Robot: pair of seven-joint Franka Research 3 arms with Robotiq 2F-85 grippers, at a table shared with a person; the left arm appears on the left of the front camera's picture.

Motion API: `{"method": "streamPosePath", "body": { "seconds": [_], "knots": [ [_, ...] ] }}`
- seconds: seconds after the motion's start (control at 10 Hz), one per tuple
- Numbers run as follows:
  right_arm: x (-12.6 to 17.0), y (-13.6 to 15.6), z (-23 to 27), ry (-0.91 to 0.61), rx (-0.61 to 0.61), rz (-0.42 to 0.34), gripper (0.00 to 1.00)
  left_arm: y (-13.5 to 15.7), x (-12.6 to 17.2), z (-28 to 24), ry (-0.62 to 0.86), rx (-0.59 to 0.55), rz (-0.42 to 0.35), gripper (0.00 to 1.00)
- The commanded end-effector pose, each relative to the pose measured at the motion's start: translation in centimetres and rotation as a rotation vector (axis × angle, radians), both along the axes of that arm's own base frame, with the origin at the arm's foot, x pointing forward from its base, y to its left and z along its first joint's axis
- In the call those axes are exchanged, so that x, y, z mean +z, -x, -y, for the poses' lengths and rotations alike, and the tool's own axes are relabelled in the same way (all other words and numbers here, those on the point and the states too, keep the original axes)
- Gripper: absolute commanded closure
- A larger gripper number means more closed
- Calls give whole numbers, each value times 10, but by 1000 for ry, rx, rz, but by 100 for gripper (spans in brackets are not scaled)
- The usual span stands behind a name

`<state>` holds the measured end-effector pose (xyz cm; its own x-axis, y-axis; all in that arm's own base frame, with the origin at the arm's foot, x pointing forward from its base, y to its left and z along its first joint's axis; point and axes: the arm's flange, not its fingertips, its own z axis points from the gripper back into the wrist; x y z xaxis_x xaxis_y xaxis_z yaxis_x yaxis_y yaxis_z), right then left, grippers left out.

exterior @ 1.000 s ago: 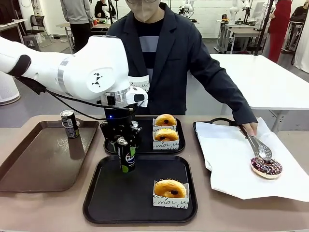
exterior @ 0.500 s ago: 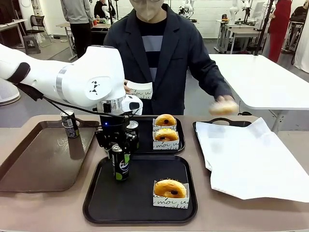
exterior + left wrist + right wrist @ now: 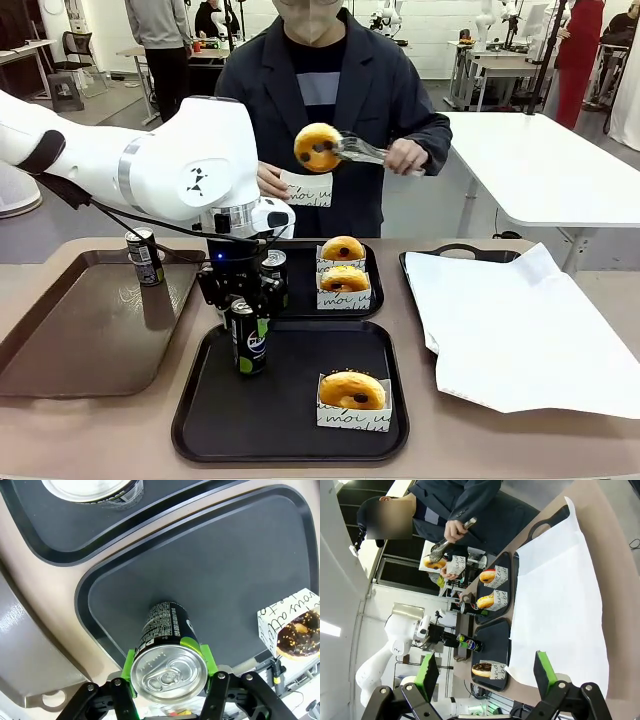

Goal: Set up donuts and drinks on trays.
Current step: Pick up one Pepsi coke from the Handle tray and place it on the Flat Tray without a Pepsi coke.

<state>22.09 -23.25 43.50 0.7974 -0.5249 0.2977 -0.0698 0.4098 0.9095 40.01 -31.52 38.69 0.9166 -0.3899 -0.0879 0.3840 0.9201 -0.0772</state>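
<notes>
My left gripper (image 3: pixel 245 312) is shut on the black Pepsi can (image 3: pixel 248 342), which stands upright at the back left of the near black tray (image 3: pixel 290 440). In the left wrist view the green pads (image 3: pixel 131 666) clamp the can (image 3: pixel 167 652) just under its silver top. One sleeved donut (image 3: pixel 352 392) sits at that tray's front right. The far black tray (image 3: pixel 225 306) carries two sleeved donuts (image 3: pixel 343 266) and another can (image 3: pixel 274 270). The person holds a donut (image 3: pixel 318 147) in tongs over a paper sleeve (image 3: pixel 307 188). My right gripper (image 3: pixel 486 672) hangs open above the table.
A glossy brown tray (image 3: pixel 60 330) at the left holds one dark can (image 3: pixel 145 257). At the right lies a dark tray lined with a large white paper (image 3: pixel 520 330). The near tray's middle is bare.
My left gripper carried the Pepsi can left and down onto the near tray, then held still. The person lifted a donut with tongs from the white paper up to chest height.
</notes>
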Motion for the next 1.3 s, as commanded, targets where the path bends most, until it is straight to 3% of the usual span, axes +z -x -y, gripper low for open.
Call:
{"method": "streamPosePath", "body": {
  "seconds": [0.0,0.8,0.9,1.1,1.2],
  "knots": [
    [0,-3,1,-10,-3,30,0,-7,-21,-6,-41,24,-24,42],
    [0,-3,1,-10,-3,30,0,-6,-48,-13,-82,0,-63,42],
    [0,-3,1,-10,-3,30,0,-5,-45,-12,-99,56,-51,42],
    [0,-3,1,-10,-3,30,0,-5,-2,0,-7,17,-22,42],
    [0,-3,1,-10,-3,30,0,-4,-1,1,-10,25,-20,42]
  ]
}}
